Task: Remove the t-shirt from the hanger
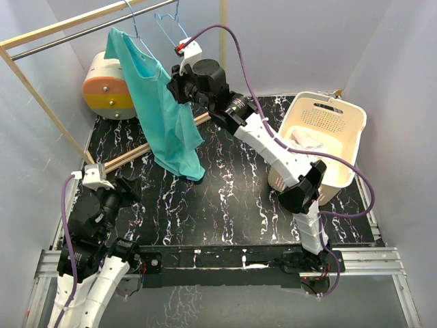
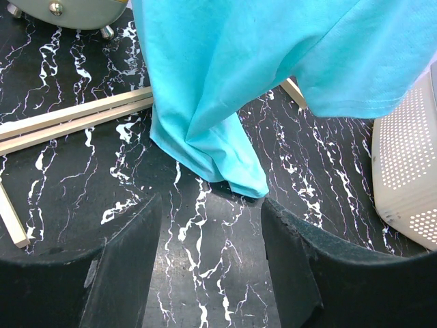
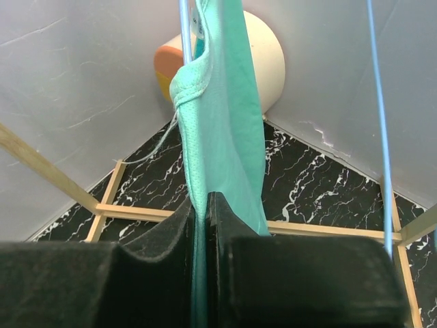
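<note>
1. Right gripper [image 3: 201, 205]: the jaws are pressed together with a fold of the t-shirt [image 3: 225, 116] pinched between them. No gap shows between the pads. The bunched collar sits just above the jaws.
2. The t-shirt hangs on the blue wire hanger [image 3: 184, 41], directly above the right jaws. Its hem drapes down and appears to touch the table [image 1: 225, 205], ahead of the left jaws.
3. Left gripper [image 2: 210, 203]: the jaws stand wide apart and hold nothing. The hem lies just beyond the fingertips, not between them.
4. Risk: the collar appears hooked over the hanger. A straight pull away from it could drag the hanger along, or lift it off the rail [image 1: 68, 36], without freeing the cloth.
5. Risk: only a thin fold is pinched. A sharp tug could slip it out of the right jaws.
6. Risk: a second hanger [image 1: 172, 26] hangs near the right jaws. A wide sweep could snag it.
7. Risk: with the left jaws idle, the whole shirt loads one pinch point. The cloth may stretch rather than release.
</note>
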You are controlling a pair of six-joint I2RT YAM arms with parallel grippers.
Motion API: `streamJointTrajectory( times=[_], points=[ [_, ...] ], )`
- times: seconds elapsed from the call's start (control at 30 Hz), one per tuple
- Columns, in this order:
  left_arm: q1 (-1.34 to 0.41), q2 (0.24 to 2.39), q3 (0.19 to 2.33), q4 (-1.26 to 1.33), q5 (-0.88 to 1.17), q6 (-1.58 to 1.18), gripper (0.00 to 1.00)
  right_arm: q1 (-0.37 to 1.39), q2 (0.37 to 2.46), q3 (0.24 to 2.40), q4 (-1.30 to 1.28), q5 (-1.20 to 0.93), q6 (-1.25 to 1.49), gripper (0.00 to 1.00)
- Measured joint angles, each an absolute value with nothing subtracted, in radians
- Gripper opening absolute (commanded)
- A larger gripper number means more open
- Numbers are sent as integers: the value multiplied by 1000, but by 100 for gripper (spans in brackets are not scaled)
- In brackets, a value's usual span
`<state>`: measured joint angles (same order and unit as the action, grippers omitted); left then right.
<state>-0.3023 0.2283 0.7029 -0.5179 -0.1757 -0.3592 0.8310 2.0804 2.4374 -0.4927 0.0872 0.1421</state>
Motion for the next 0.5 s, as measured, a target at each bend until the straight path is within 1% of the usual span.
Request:
streamJointTrajectory(
  times=[0.37,0.5],
  points=[
    [-302,228,703,-518,-176,-359,59,804,1965,2134,-194,49,181,8],
    [-302,228,703,-517,-176,-359,59,795,1959,2077,-98,29,212,8]
  ],
)
